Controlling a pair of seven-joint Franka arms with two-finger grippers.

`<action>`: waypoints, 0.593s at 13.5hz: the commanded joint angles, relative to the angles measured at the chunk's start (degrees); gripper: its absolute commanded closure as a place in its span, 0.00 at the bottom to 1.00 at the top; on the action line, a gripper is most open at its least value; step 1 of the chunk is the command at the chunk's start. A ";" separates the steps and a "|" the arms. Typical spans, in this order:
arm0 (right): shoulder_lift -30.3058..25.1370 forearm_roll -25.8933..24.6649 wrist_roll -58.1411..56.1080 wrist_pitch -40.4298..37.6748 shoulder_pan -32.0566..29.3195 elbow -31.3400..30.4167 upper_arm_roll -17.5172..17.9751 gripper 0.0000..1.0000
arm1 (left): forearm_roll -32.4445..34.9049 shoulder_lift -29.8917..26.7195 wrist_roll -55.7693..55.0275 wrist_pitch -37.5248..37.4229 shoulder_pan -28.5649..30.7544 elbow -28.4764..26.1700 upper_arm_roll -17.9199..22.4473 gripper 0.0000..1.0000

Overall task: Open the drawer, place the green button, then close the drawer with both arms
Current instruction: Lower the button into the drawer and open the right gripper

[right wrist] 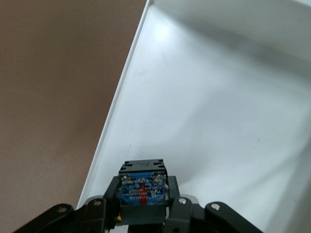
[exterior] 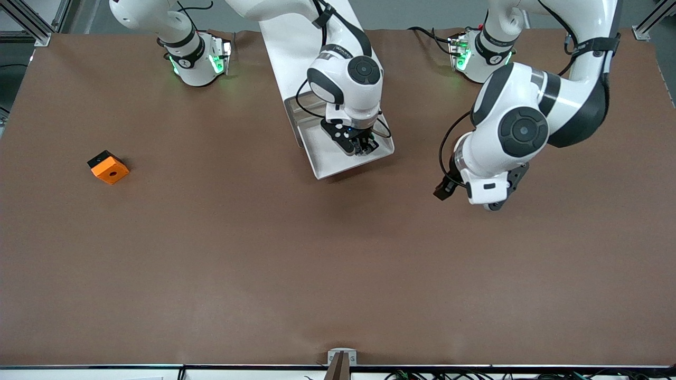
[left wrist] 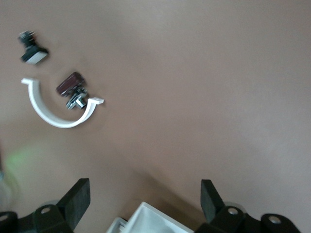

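The drawer stands pulled out of the white cabinet toward the front camera, its white tray floor bare. My right gripper is down inside the tray near its front corner. In the right wrist view that gripper is shut on the button; its blue labelled base and black body show between the fingers, the cap is hidden. The tray floor spreads out under it. My left gripper hangs over the table beside the drawer, toward the left arm's end. It is open and empty.
An orange cube with a hole lies toward the right arm's end of the table. The left wrist view shows a white arc on the brown mat, with a small dark part inside it and another beside it.
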 commanded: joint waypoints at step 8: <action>-0.38 -1.22 -16.17 -11.44 -3.64 8.46 -0.97 0.00 | 2.55 6.66 15.43 20.47 -1.01 -10.92 -5.51 0.00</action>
